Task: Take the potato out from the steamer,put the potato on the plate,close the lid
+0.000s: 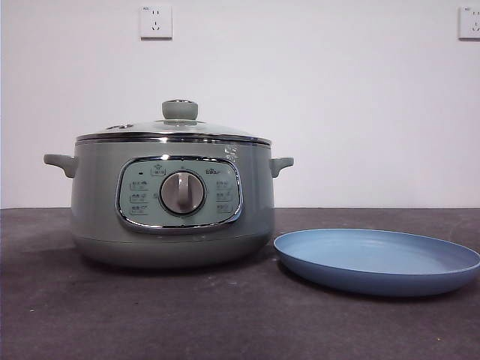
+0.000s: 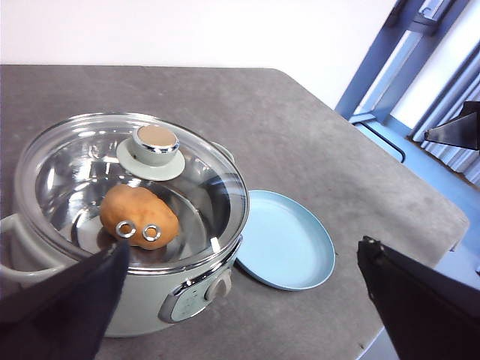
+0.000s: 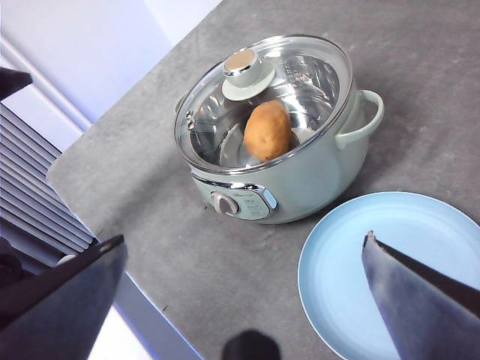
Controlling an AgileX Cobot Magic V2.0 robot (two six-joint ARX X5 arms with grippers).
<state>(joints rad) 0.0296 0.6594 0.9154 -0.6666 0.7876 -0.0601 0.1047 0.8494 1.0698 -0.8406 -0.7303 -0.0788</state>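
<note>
Potato [image 2: 139, 217] lies inside the steamer [image 1: 171, 202], on the metal floor under the glass lid [image 1: 174, 129], which sits square on the rim. So nothing has been started: I judge the lid has to come off first, by its knob [image 2: 155, 142], before I can reach in.

Both my arms wait high above the table [image 1: 225, 315]. The left gripper [image 2: 247, 300] has its jaws wide apart and holds nothing; it looks down on the steamer, so it is the natural one for the knob. The right gripper [image 3: 247, 300] is likewise spread and empty, hanging above the plate [image 3: 390, 270] and the table's front edge.

The plate lies flat just beside the steamer, near but I think not touching it; the front view is too level to be sure of the gap. It is bare, ready for the potato.

Room: the steamer stands toward the front of the table, its dial facing the front edge. Behind it, toward the far edge, there is a broad stretch of grey top where I could set the lid down. The side beyond the plate also has open surface. The side handles stick out, so I would come down from above, not from the side.
</note>
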